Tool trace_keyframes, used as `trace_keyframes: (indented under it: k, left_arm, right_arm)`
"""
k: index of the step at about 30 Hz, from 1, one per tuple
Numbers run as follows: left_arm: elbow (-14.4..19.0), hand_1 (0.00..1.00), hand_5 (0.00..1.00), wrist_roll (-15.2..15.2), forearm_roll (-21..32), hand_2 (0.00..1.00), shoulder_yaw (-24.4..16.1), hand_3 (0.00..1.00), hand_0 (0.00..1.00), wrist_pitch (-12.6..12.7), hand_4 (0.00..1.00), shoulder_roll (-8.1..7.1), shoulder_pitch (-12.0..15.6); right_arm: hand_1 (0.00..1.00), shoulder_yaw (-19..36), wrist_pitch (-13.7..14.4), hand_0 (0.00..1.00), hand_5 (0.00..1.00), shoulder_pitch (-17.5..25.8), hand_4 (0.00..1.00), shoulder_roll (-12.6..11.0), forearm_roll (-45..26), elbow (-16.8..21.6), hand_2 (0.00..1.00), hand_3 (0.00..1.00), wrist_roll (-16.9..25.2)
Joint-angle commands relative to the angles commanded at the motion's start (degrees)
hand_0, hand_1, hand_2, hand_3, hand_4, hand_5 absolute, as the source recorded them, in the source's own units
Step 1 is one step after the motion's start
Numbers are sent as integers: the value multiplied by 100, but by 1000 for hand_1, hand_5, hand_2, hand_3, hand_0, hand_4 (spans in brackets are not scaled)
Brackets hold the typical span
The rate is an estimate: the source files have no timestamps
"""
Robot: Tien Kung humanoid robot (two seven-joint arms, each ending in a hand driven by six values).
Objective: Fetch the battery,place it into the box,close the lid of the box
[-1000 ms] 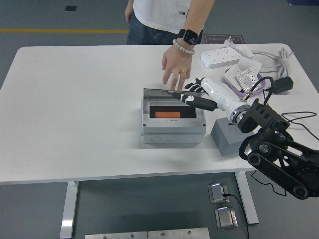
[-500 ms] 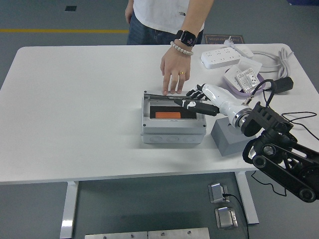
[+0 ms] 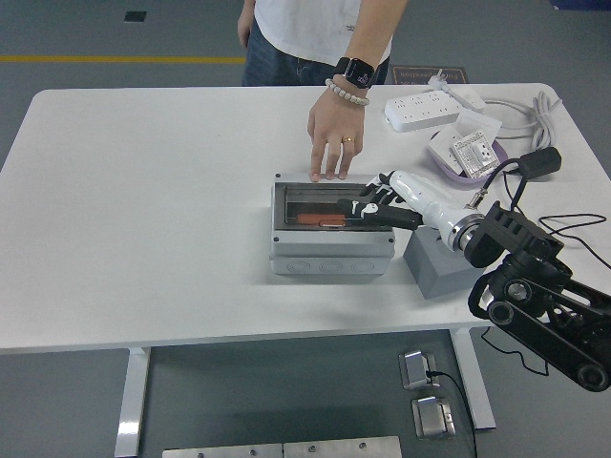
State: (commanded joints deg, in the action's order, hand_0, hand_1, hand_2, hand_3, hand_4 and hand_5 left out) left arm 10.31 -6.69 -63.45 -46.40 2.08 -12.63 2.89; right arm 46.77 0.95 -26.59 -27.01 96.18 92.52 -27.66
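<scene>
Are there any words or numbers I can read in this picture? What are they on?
Nothing here is clear enough to read.
White shirt: a small dark logo near the hem, too small to read.
Dark sign behind the table: light lettering, blurred.
White packet in the purple tray: printed marks, too small to read.
Watch: dark face, nothing readable.
Grey box: no text visible.

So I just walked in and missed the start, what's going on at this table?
The robot's right hand, white with black fingers, rests on the translucent hinged lid of the grey plastic box, which lies nearly flat over the opening. An orange rectangular battery shows through it inside the box. A person's hand at the table's far side touches its fingertips to the far rim of the box. The left arm is out of view.
</scene>
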Motion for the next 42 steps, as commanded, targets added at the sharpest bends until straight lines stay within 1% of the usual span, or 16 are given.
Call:
trace_keyframes:
  k: [5, 9, 10, 15, 19, 22, 25, 28, 31, 34, 37, 40, 41, 42]
  left_arm:
    - [0, 563, 2, 3, 5, 512, 5, 485, 396, 1, 2, 7, 1]
    - [0, 563, 2, -1, -11, 512, -10, 485, 396, -2, 2, 17, 7]
    - [0, 563, 2, -1, -12, 512, -10, 485, 396, -3, 2, 18, 8]
    - [0, 562, 2, 6, -28, 512, -12, 485, 395, -4, 2, 12, 11]
    - [0, 563, 2, 5, -58, 511, -27, 484, 395, -5, 2, 8, 22]
    - [0, 563, 2, 8, -68, 511, -30, 484, 395, -4, 2, 7, 25]
    - [0, 563, 2, 16, -62, 511, -29, 485, 395, -1, 2, 9, 22]
    - [0, 563, 2, 24, -37, 511, -16, 485, 395, 3, 2, 25, 21]
    - [0, 563, 2, 27, -15, 511, -3, 485, 395, 3, 2, 46, 25]
    - [0, 563, 2, 25, -6, 511, -3, 485, 395, 2, 2, 60, 31]
    - [0, 563, 2, 21, -14, 510, -22, 485, 396, 4, 2, 60, 39]
    - [0, 563, 2, 20, -20, 510, -39, 485, 396, 7, 2, 53, 45]
    - [0, 563, 2, 21, -15, 510, -39, 485, 396, 9, 2, 50, 45]
    - [0, 563, 2, 22, -18, 510, -39, 485, 396, 10, 2, 47, 45]
  right_arm:
    - [647, 484, 17, 710, 998, 202, 970, -5, 117, -24, 662, 702, 51]
    - [647, 991, 164, 710, 998, 456, 970, 39, 111, -92, 662, 702, 348]
    - [647, 1138, 238, 710, 998, 526, 970, 62, 87, -122, 662, 702, 468]
    - [648, 1863, 799, 700, 998, 882, 968, 236, -254, -409, 663, 699, 1138]
    - [644, 2479, 1301, 696, 998, 1152, 964, 398, -885, -779, 663, 684, 1854]
    - [644, 2863, 1485, 696, 998, 1296, 964, 489, -1458, -1039, 663, 684, 2395]
    - [645, 3179, 1450, 707, 998, 1405, 961, 579, -2093, -1306, 662, 674, 2925]
    - [645, 3292, 1271, 707, 998, 1490, 961, 685, -2781, -1538, 662, 674, 3463]
    - [645, 3327, 1130, 706, 998, 1551, 960, 760, -3400, -1634, 658, 668, 3889]
    - [645, 3354, 1016, 706, 998, 1595, 960, 800, -4046, -1651, 658, 668, 4278]
    - [644, 3384, 928, 705, 998, 1612, 963, 814, -4553, -1641, 655, 672, 4496]
    - [644, 3435, 860, 705, 998, 1623, 963, 822, -4995, -1633, 655, 672, 4578]
    - [659, 3451, 845, 708, 998, 1625, 968, 823, -5108, -1634, 671, 697, 4588]
    - [659, 3463, 834, 708, 998, 1628, 968, 822, -5214, -1635, 671, 697, 4596]
